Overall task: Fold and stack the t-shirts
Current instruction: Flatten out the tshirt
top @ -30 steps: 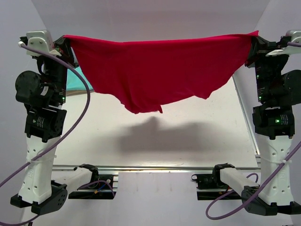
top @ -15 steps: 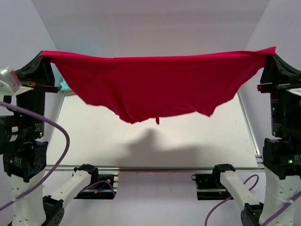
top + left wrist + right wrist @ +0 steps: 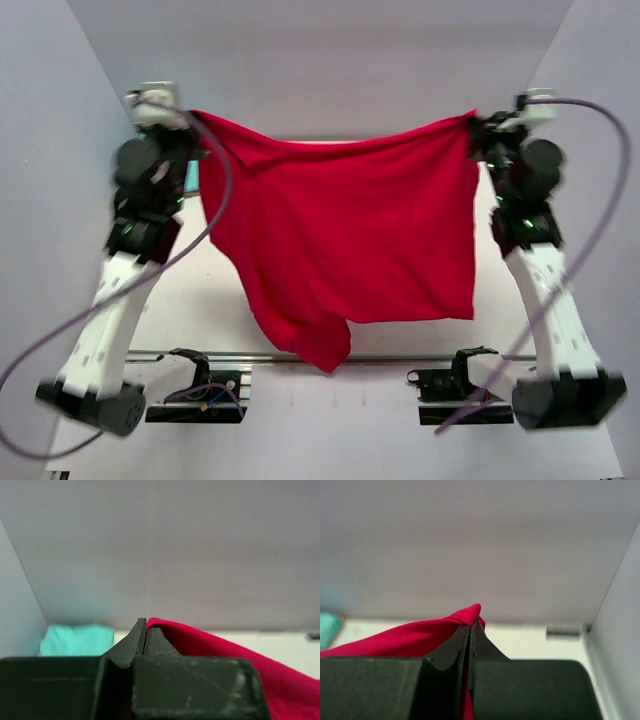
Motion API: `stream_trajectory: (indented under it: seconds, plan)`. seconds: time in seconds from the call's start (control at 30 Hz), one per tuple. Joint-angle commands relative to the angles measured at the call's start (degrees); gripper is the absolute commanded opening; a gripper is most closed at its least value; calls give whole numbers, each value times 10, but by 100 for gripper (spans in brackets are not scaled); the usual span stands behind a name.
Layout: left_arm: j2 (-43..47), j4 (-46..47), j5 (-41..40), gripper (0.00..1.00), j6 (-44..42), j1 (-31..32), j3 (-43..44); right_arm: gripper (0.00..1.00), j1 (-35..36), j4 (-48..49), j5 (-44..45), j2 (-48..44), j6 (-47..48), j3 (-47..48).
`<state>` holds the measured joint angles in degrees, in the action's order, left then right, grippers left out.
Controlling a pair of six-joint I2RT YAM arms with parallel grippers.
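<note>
The red t-shirt (image 3: 350,235) hangs in the air between both arms, spread wide, its lower end drooping down past the table's near rail. My left gripper (image 3: 196,118) is shut on its top left corner, seen as red cloth (image 3: 210,640) beside the closed jaws in the left wrist view. My right gripper (image 3: 474,120) is shut on the top right corner, red cloth (image 3: 420,632) pinched at the jaw tips. The folded teal t-shirt (image 3: 77,639) lies on the table at the far left, mostly hidden behind the left arm in the top view.
The white table (image 3: 190,300) lies below the shirt, with a metal rail (image 3: 400,356) along its near edge. Grey walls close in the left, back and right. Purple cables loop from both arms.
Both arms have swung forward and drawn closer together. The red shirt went from a wide shallow drape to hanging long and farther from the camera, its bottom dropping below the near rail.
</note>
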<state>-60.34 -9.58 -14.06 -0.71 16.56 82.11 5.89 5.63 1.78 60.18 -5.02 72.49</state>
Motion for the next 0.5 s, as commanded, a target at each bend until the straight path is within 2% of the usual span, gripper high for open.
stream_trajectory:
  seconds: [0.0,0.13,0.17,0.2,0.23,0.27,0.3,0.33,0.37,0.4,0.43,0.47]
  plan:
    - [-73,29,-56,0,22,-6,-44,0,-3,54,11,80,-54,-52]
    - [-191,75,-74,0,45,-11,-73,0,-4,65,-12,208,-68,-57]
    - [-247,75,-63,0,53,-18,-73,0,-4,62,-46,287,-73,-26]
    - [-277,88,-48,0,62,-26,-73,8,-4,41,-56,315,-70,-10]
    - [-309,90,-38,0,69,-26,-61,12,-4,14,-61,346,-70,7]
    - [-342,78,-25,2,78,-35,-19,15,-2,-17,-65,430,-72,78]
    - [-411,63,-18,6,85,-35,8,19,-4,-30,-69,455,-71,102]
    - [-445,32,-13,17,92,-42,66,33,-4,-79,-67,504,-73,150]
    - [-475,20,-13,36,92,-49,94,41,-2,-92,-64,540,-75,173]
    - [-504,4,-8,63,92,-49,123,49,-3,-104,-65,556,-71,228]
    - [-555,-17,-8,99,103,-54,182,58,-4,-111,-64,572,-73,240]
    - [-576,-58,-3,100,112,-59,210,80,-3,-126,-68,586,-73,250]
